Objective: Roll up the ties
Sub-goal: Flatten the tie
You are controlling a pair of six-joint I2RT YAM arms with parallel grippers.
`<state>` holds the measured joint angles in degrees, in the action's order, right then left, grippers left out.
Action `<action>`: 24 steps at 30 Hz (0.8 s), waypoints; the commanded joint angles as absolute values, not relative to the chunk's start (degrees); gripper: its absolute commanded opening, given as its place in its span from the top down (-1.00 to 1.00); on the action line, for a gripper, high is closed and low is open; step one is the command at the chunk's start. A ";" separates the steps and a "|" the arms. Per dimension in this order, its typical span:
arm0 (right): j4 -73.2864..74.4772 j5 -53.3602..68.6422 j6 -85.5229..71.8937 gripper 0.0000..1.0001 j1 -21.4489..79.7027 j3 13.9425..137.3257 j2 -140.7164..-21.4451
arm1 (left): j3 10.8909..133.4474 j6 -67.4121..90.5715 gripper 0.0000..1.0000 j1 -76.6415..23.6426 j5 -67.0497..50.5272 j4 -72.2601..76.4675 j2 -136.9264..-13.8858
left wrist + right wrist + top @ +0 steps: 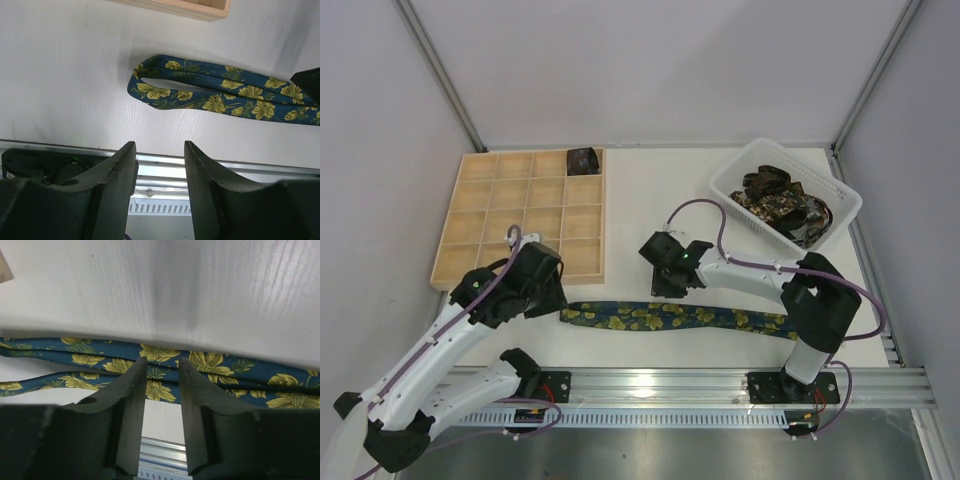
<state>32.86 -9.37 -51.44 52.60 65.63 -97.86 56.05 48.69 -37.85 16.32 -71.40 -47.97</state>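
A navy tie point(670, 317) with yellow-green flowers lies folded double along the near edge of the table. Its folded end point(150, 82) points left. My left gripper point(552, 296) hovers just left of that end, open, with nothing between its fingers point(125, 165). My right gripper point(665, 285) stands over the middle of the tie point(230, 370), also open, its fingertips just above the fabric and nothing gripped. Several dark ties point(780, 200) with gold print lie heaped in the white basket. One dark rolled tie point(583, 159) sits in the tray's top right compartment.
The pale wooden grid tray point(500, 215) stands at the back left, its corner point(200, 7) close above the tie's end. The white slotted basket point(850, 200) sits at the back right. A metal rail point(670, 385) runs along the table's near edge.
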 commanded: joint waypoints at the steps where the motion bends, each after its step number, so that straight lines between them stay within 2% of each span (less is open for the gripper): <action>1: 38.57 -16.87 -56.85 0.31 54.49 67.42 -98.61 | 57.13 51.68 0.01 -37.44 15.12 -72.33 -45.88; 7: 40.78 -19.42 -60.64 0.34 55.98 64.43 -98.44 | 56.69 51.68 0.00 -37.44 14.59 -72.69 -45.44; 15: 35.77 -18.54 -62.67 0.33 54.23 52.40 -96.51 | 58.70 48.35 -0.05 -37.35 13.27 -71.28 -48.86; 24: 36.65 -18.02 -56.17 0.29 53.17 44.31 -85.09 | 60.64 44.56 -0.03 -37.35 9.15 -67.60 -60.19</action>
